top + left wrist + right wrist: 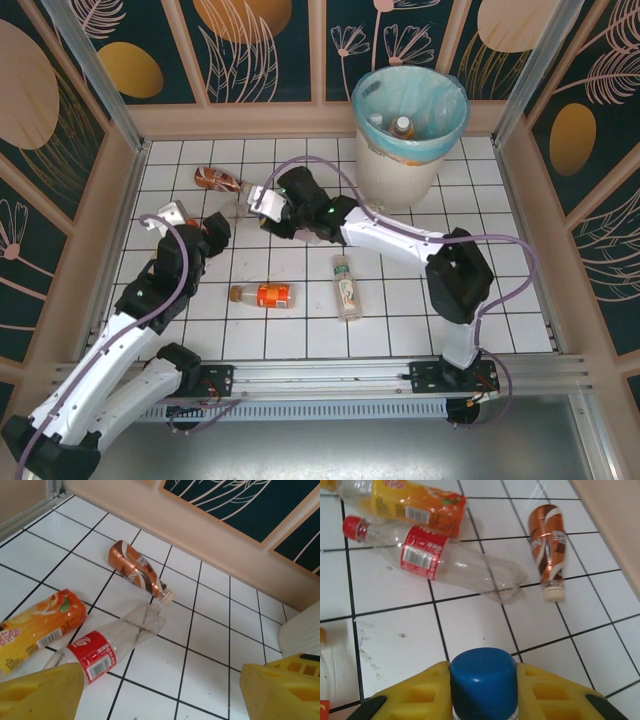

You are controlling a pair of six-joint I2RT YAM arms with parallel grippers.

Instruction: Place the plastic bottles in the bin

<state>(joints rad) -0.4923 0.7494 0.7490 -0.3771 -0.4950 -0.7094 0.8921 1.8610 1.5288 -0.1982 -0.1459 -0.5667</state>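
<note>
My right gripper (483, 692) is shut on the blue cap of a plastic bottle (483, 677), its yellow fingers (415, 700) pressed against both sides of the cap. In the top view this gripper (268, 204) hangs over the back left of the floor. My left gripper (162, 700) stands open, nothing between its fingers (45, 695). Just ahead of it lie a clear red-labelled bottle (107, 647), an orange-labelled bottle (35, 625) and a brown bottle (137, 572). The bin (410, 120), white with a blue liner, stands at the back right with a bottle (402, 127) inside.
Two more bottles lie on the white tiled floor (300, 330): an orange one (265, 295) and a green-labelled one (347, 287) near the middle. Low beige walls (110, 220) ring the floor. The right arm (400, 240) stretches diagonally across the middle.
</note>
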